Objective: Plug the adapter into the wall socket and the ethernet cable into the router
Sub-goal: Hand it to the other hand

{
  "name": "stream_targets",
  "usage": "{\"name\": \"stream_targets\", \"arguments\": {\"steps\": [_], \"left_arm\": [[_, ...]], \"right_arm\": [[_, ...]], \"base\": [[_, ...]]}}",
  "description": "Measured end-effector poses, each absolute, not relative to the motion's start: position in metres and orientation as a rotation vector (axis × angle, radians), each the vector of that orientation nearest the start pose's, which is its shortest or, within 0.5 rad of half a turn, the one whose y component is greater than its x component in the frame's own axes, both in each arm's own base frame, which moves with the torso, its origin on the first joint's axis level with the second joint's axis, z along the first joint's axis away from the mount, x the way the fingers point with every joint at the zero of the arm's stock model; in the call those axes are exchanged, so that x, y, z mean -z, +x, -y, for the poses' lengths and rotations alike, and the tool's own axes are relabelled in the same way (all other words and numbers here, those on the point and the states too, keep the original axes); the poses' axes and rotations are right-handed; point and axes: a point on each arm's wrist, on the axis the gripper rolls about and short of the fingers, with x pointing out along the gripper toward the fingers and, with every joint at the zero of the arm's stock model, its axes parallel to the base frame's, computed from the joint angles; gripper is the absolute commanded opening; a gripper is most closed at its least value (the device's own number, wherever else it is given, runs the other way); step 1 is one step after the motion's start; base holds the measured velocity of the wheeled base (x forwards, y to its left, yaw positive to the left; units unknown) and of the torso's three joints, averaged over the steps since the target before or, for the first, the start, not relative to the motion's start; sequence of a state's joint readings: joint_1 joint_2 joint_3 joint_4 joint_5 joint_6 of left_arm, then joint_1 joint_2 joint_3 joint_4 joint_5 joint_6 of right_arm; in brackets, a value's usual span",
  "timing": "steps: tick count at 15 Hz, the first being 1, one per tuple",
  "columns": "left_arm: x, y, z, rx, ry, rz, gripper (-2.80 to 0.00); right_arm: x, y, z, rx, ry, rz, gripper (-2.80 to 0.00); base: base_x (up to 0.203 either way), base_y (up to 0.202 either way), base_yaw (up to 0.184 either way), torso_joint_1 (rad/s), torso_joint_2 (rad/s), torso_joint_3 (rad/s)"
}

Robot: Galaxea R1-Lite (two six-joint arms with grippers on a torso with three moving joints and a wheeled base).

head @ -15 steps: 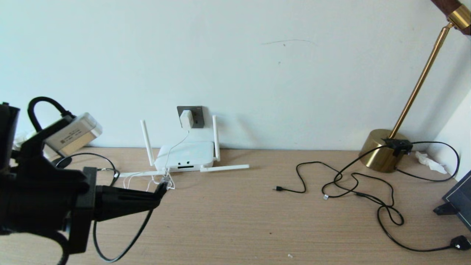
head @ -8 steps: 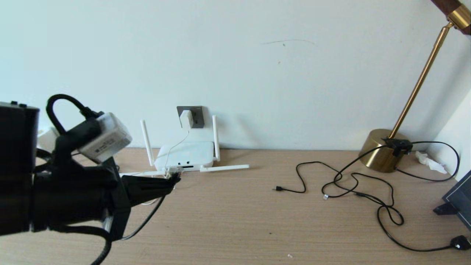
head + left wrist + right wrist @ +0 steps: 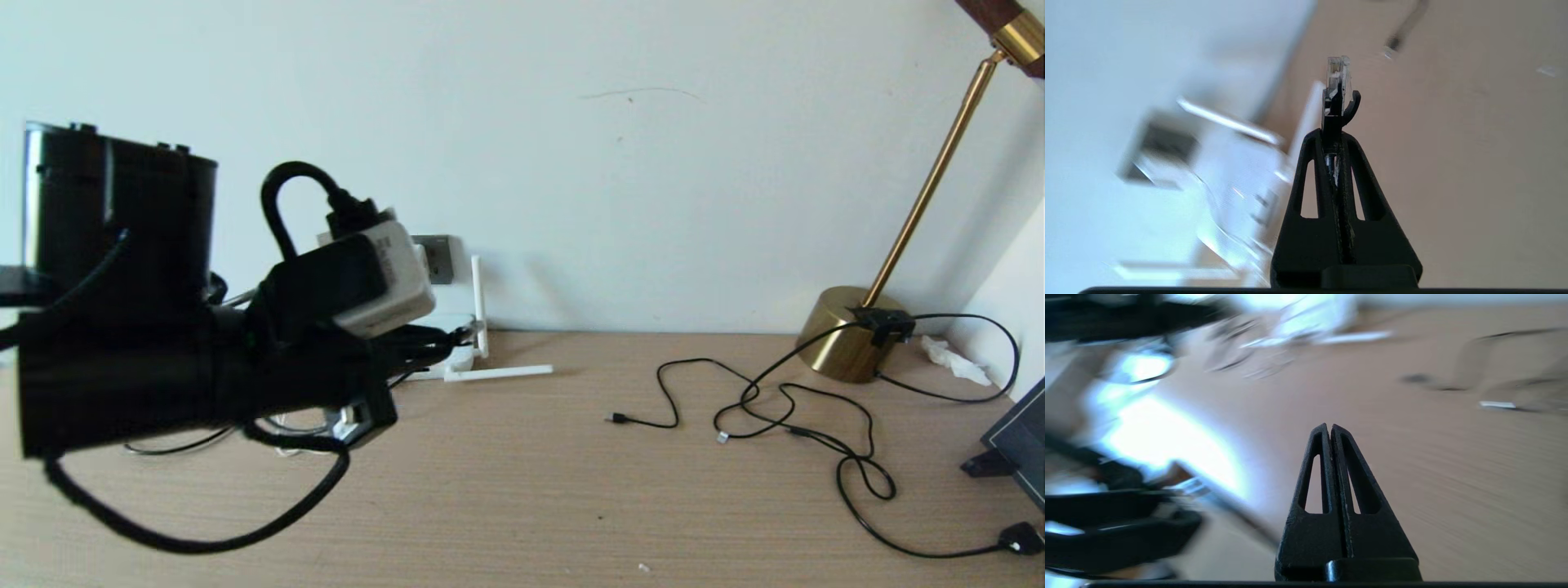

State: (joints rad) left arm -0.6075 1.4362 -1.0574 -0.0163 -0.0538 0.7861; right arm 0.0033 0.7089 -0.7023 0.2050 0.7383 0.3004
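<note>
White router [image 3: 465, 356], black ethernet cable [image 3: 1336, 107] (clear plug), brass lamp [image 3: 849, 331].

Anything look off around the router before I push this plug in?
Yes. One router antenna lies flat on the desk while another stands upright. Loose black cords sprawl tangled towards the lamp. The left gripper holds the ethernet cable plug.

The left arm [image 3: 122, 359] is bulky matte black, carrying a silver-grey camera box [image 3: 384, 282] with a looped black cable [image 3: 286, 196].
</note>
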Motion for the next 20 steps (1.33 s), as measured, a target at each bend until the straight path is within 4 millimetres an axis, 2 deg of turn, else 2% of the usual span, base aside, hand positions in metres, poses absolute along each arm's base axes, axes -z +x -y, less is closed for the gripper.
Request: {"name": "stream_targets", "arguments": {"steps": [2, 3, 6, 8, 10, 13, 15, 18, 20], "left_arm": [[-0.273, 0.215, 0.161, 0.751, 0.885, -0.018, -2.8], [-0.275, 0.219, 0.173, 0.756, 0.897, -0.006, -2.8], [-0.277, 0.225, 0.207, 0.801, 0.907, 0.033, -2.8], [-0.276, 0.225, 0.231, 0.851, 0.915, 0.061, -2.8], [-0.27, 0.226, 0.245, 0.882, 0.946, 0.074, -2.8], [-0.267, 0.222, 0.259, 0.92, 0.957, 0.088, -2.8], [-0.265, 0.217, 0.268, 0.946, 0.96, 0.096, -2.8], [-0.262, 0.215, 0.277, 0.972, 0.966, 0.098, -2.8], [-0.261, 0.214, 0.281, 0.98, 0.976, 0.101, -2.8]], "right_arm": [[-0.256, 0.09, -0.02, -0.839, 0.406, -0.391, -2.8], [-0.257, 0.112, -0.025, -0.881, 0.412, -0.418, 0.0], [-0.263, 0.161, -0.052, -0.961, 0.384, -0.446, 0.0], [-0.265, 0.182, -0.07, -0.962, 0.357, -0.428, 0.0], [-0.264, 0.194, -0.08, -0.978, 0.342, -0.405, 0.0], [-0.257, 0.201, -0.084, -0.98, 0.343, -0.43, 0.0], [-0.252, 0.2, -0.084, -0.979, 0.327, -0.433, 0.0], [-0.242, 0.198, -0.085, -0.974, 0.214, -0.4, 0.0], [-0.241, 0.195, -0.087, -0.982, 0.211, -0.407, 0.0]], "base": [[0.0, 0.0, 0.0, 0.0, 0.0, 0.0], [0.0, 0.0, 0.0, 0.0, 0.0, 0.0], [0.0, 0.0, 0.0, 0.0, 0.0, 0.0], [0.0, 0.0, 0.0, 0.0, 0.0, 0.0], [0.0, 0.0, 0.0, 0.0, 0.0, 0.0], [0.0, 0.0, 0.0, 0.0, 0.0, 0.0], [0.0, 0.0, 0.0, 0.0, 0.0, 0.0], [0.0, 0.0, 0.0, 0.0, 0.0, 0.0], [0.0, 0.0, 0.0, 0.0, 0.0, 0.0]]}}
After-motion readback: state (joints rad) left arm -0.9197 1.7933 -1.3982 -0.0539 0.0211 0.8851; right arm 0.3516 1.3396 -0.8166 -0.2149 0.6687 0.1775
